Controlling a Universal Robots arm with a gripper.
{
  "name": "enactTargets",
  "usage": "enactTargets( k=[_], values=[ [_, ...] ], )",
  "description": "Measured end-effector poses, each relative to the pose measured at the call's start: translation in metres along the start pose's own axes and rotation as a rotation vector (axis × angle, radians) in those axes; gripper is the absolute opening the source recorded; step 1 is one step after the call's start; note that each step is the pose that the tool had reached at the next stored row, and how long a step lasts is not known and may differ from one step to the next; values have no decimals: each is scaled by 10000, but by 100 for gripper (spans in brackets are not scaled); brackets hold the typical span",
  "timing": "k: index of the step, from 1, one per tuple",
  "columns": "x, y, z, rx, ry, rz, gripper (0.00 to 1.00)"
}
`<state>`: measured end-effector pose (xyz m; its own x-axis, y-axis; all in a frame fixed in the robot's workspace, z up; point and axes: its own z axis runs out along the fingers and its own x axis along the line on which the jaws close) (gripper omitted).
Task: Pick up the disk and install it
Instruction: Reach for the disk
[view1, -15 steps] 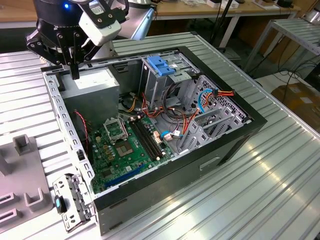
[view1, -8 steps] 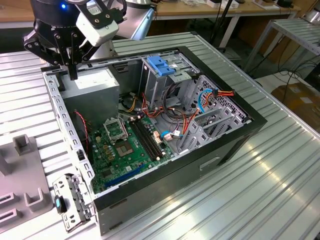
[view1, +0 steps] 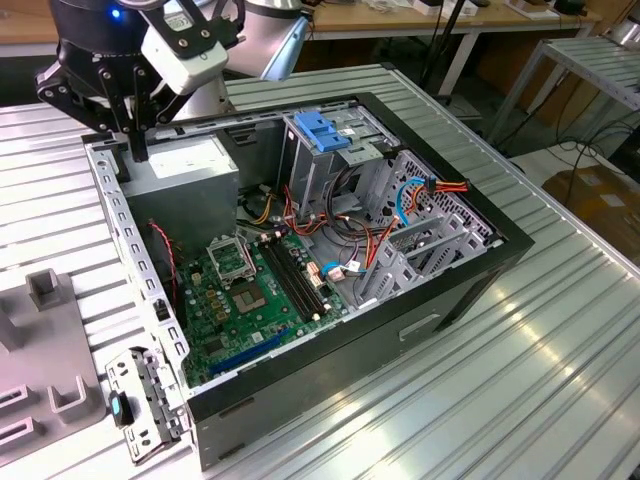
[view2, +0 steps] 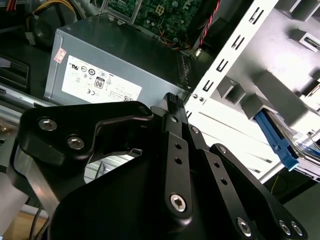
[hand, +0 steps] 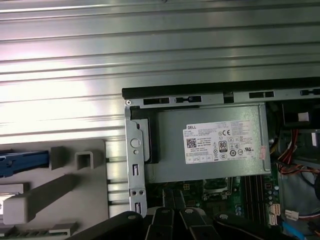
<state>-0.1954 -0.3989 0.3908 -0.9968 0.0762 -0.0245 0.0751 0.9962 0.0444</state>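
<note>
Exterior view: an open computer case lies on its side on a ribbed metal table, with the motherboard facing up and a blue bracket on top of the drive cage. The black gripper hangs over the case's far corner, above the grey power supply and just inside the perforated side wall. Its fingers look drawn together with nothing between them. A grey fixture sits on the table outside that wall, at the exterior view's left. Second wrist view: the gripper's ribbed fingertips meet over the edge of the power supply. Beyond the side wall, the disk rests in the grey fixture, one blue side rail and a strip of silver metal visible. First wrist view: looking straight down, the labelled power supply fills the case corner, and the disk lies in the fixture on the other side of the wall, well apart from the gripper. Its blue rail, and so probably its long axis, runs crosswise to the wall and points towards it. Reaching the disk therefore means crossing the wall, outward from the case towards the exterior view's left.
</note>
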Motion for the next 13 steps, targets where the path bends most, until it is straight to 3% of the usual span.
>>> enactTargets(
  k=[13],
  values=[
    [100,-8,2,1,1,0,11]
  ],
)
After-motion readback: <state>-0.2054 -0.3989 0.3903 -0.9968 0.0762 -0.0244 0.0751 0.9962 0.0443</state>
